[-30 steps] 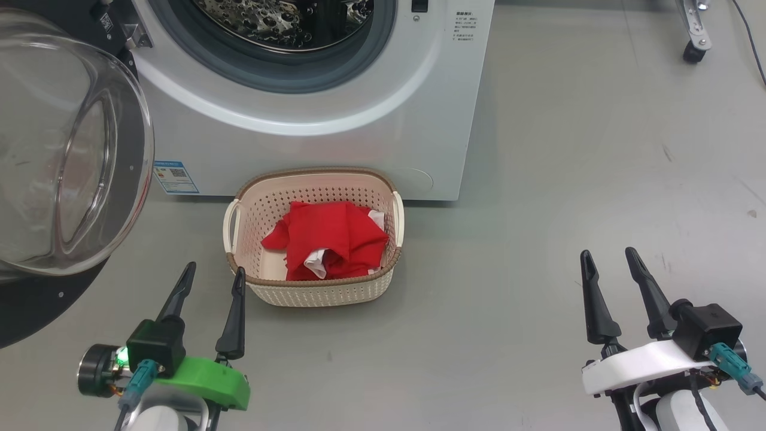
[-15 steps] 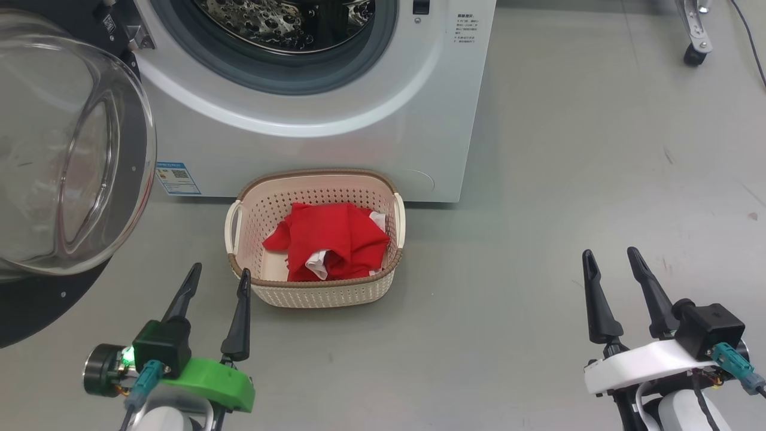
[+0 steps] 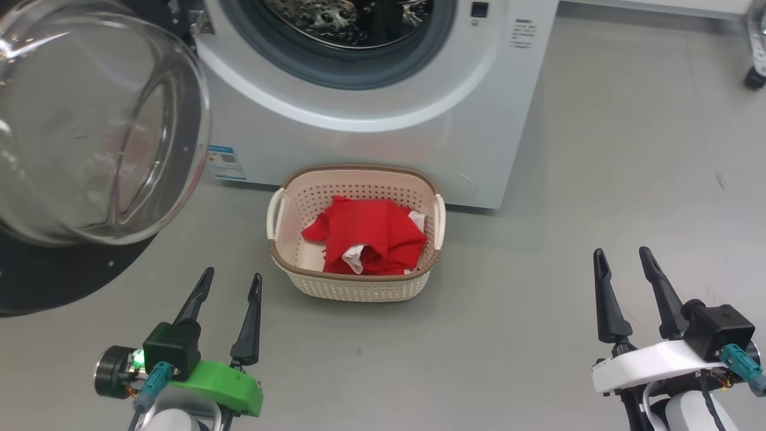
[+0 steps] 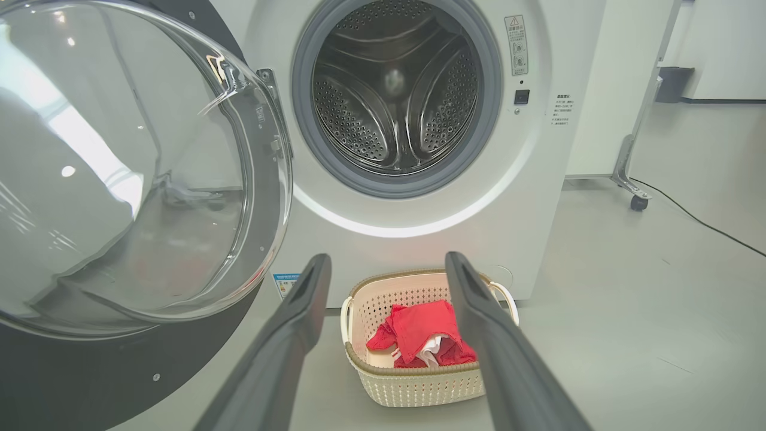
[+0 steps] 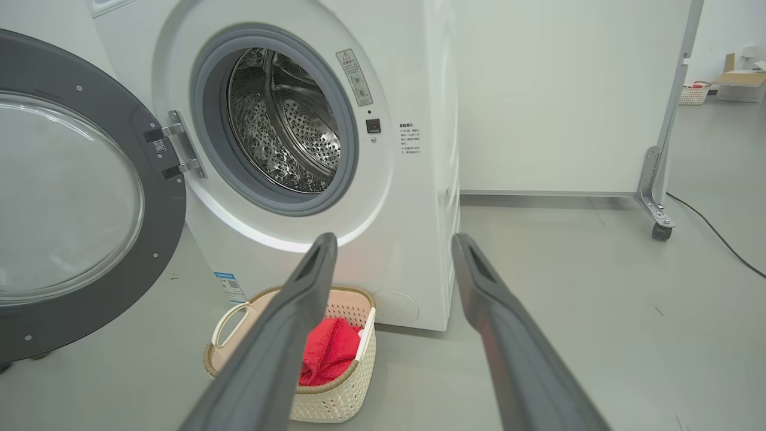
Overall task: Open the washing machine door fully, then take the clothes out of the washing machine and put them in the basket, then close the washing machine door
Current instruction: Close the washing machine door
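Head view: basket (image 3: 358,290) just before washing machine (image 3: 383,149), floor (image 3: 610,179) stretching right.

Smooth grey floor (image 3: 598,179) ran wide, softly lit, lightly scuffed. A white partition panel (image 5: 568,96) stood behind on a metal leg (image 5: 649,179) with a caster (image 5: 660,232); a black cable (image 5: 718,235) trailed across, a cardboard box (image 5: 739,75) far off.

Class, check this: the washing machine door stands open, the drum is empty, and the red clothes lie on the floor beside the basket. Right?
Wrong: the clothes lie inside the basket, as the head view shows. The rest stands.
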### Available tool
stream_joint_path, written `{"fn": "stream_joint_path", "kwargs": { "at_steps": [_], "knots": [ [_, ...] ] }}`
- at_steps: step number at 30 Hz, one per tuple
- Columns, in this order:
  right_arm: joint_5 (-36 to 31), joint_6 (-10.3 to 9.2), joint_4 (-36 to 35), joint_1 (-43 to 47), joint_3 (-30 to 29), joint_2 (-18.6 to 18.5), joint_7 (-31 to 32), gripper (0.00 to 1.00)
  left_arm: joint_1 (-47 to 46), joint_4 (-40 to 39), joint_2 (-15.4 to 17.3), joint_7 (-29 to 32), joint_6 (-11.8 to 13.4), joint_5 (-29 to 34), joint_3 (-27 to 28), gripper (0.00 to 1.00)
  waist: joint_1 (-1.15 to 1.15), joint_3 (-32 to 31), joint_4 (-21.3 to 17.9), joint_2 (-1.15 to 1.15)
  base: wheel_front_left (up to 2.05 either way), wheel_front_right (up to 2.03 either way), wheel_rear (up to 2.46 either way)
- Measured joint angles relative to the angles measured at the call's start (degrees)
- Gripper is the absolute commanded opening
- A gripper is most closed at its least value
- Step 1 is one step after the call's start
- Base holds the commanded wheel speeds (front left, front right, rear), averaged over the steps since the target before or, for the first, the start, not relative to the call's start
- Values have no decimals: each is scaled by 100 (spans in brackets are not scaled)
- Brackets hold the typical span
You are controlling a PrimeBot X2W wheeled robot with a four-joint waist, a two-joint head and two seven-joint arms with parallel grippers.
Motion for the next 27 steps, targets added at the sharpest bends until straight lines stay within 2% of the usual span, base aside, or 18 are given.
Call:
{"fn": "stream_joint_path", "kwargs": {
  "at_steps": [27],
  "knots": [
    [-9, 1, -52, 47, 332, -1, 0, 100, 24, 23, 0, 0, 120, -48, 1, 100, 0, 2, 1802, 0, 0, 0, 0]
  ]
}}
